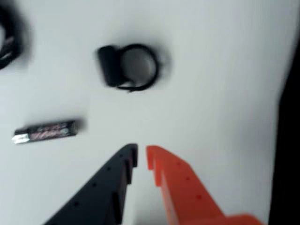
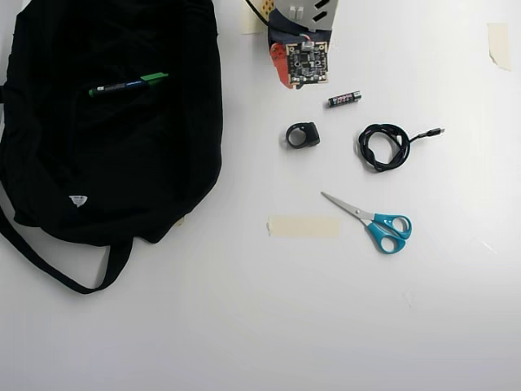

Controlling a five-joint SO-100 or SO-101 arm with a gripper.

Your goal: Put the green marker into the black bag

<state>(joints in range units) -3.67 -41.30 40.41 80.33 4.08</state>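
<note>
Well off to the left of our fingers in the overhead view, we see the black bag point(image 2: 114, 147) spread over the white table point(image 2: 244, 326), with the green marker point(image 2: 129, 85) lying on its upper part. Ahead of our gripper point(image 1: 141, 157), whose black finger point(image 1: 105, 192) and orange finger point(image 1: 180, 187) stand narrowly apart holding nothing, sits a black ring-shaped clip point(image 1: 129, 67), and the small battery point(image 1: 44, 131) lies just left of the fingertips in the wrist view.
</note>
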